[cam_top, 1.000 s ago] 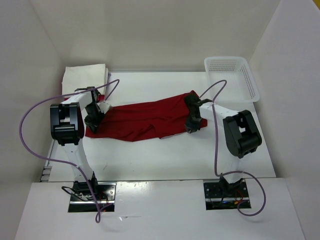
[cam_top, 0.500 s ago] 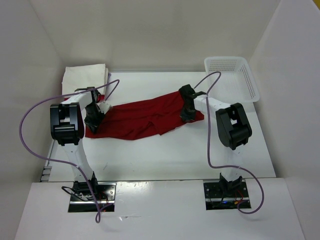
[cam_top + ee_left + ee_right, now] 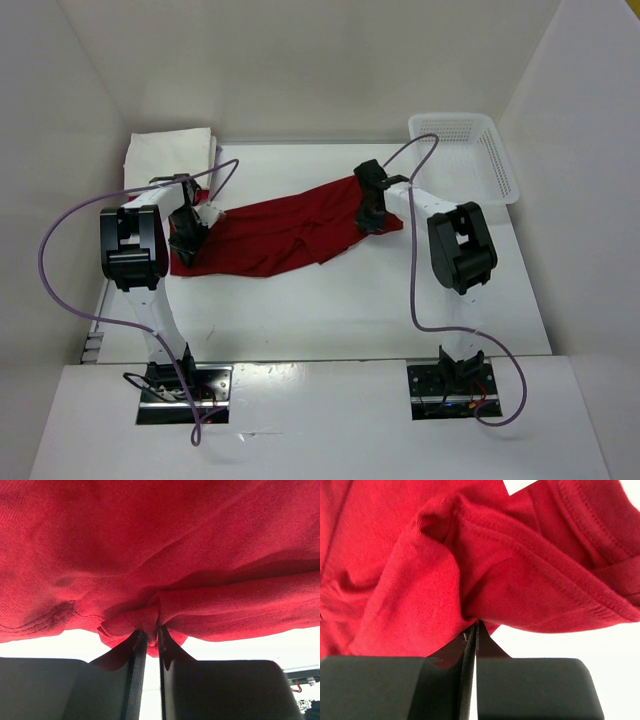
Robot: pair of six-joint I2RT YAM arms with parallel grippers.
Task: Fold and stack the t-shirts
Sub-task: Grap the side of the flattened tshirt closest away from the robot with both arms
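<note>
One dark red t-shirt (image 3: 290,232) is lying crumpled, unfolded, across the tabletop (image 3: 330,310); left tool (image 3: 186,236) and right tool (image 3: 368,222) are clamping its 9 and 3 o'clock ends. A cream t-shirt (image 3: 170,150) is sitting folded at 10 o'clock.

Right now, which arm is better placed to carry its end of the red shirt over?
Probably the right. The right gripper is shut on the dark red t-shirt near its right end; the left gripper pinches the other end by the left edge of the table, better as anchor.
</note>
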